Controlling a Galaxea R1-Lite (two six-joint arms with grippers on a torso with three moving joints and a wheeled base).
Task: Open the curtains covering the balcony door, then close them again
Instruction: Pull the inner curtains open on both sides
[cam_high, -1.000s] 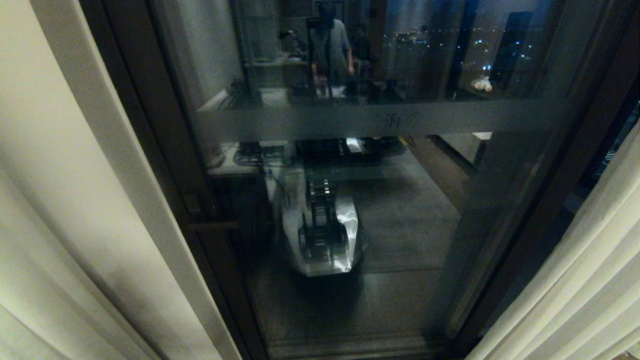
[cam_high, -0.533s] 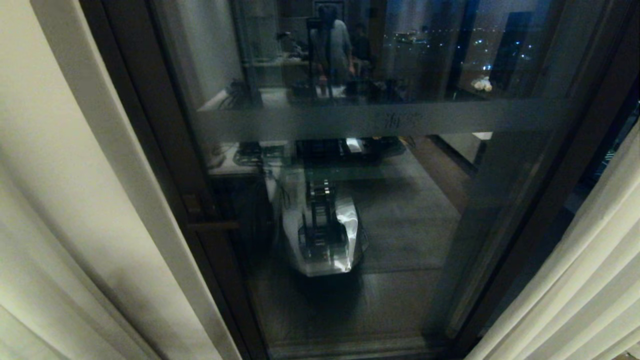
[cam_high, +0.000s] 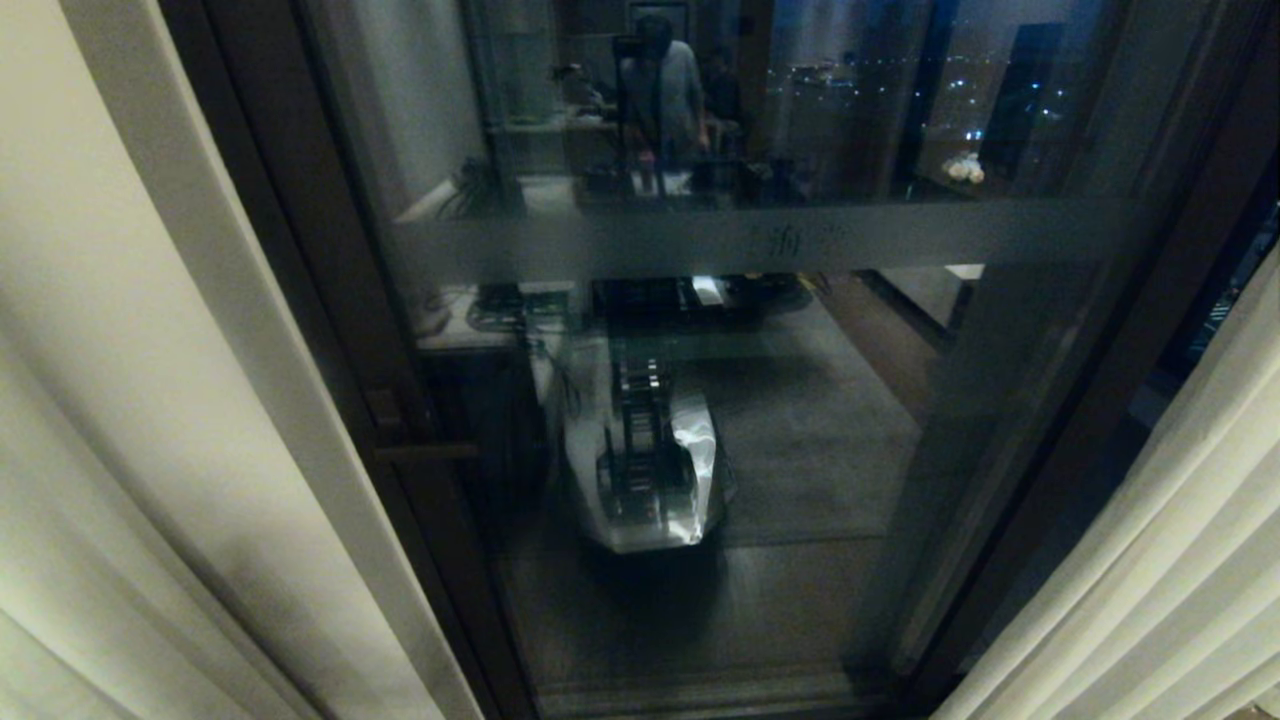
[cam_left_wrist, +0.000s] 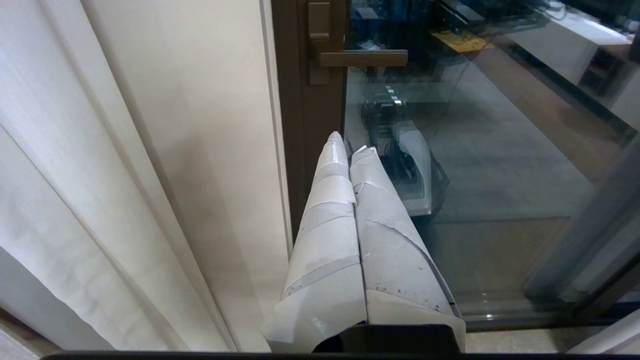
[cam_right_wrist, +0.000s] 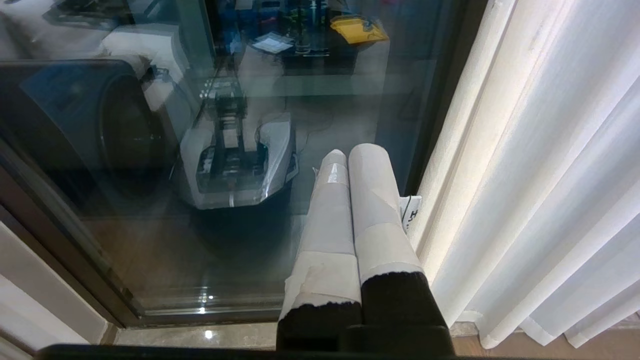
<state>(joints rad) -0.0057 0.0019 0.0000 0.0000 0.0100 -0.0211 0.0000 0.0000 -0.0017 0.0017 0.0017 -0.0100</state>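
The curtains are seen drawn apart: the left panel hangs at nine o'clock in the head view, the right panel at four o'clock, with the balcony door bared between them. The left gripper is pressed shut on nothing, its panel lying just beside it; the right gripper is likewise closed and empty, just beside its own panel. Closing is judged to remain: each panel's long axis runs vertically, and each is nearest its own arm
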